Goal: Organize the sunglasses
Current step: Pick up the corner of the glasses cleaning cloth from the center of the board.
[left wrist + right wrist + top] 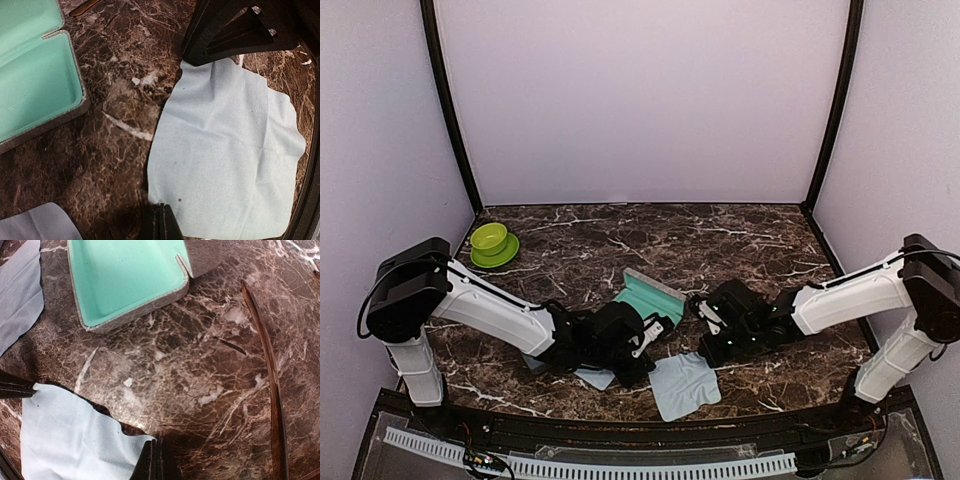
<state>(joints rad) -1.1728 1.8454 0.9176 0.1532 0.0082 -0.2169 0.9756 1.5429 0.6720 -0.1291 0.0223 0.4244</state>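
Nearest, a pale cloth is spread on the counter. At its edges the left hand is seen shut, and the right hand shut; whether cloth is pinched cannot be told. Beyond, a teal-lined case lies open. Of the sunglasses, only one thin brown temple is seen, near the case. They are judged light, rigid and fragile, best gripped at the frame.

Open case up top, cloth btm-left, sunglasses arm at rt.
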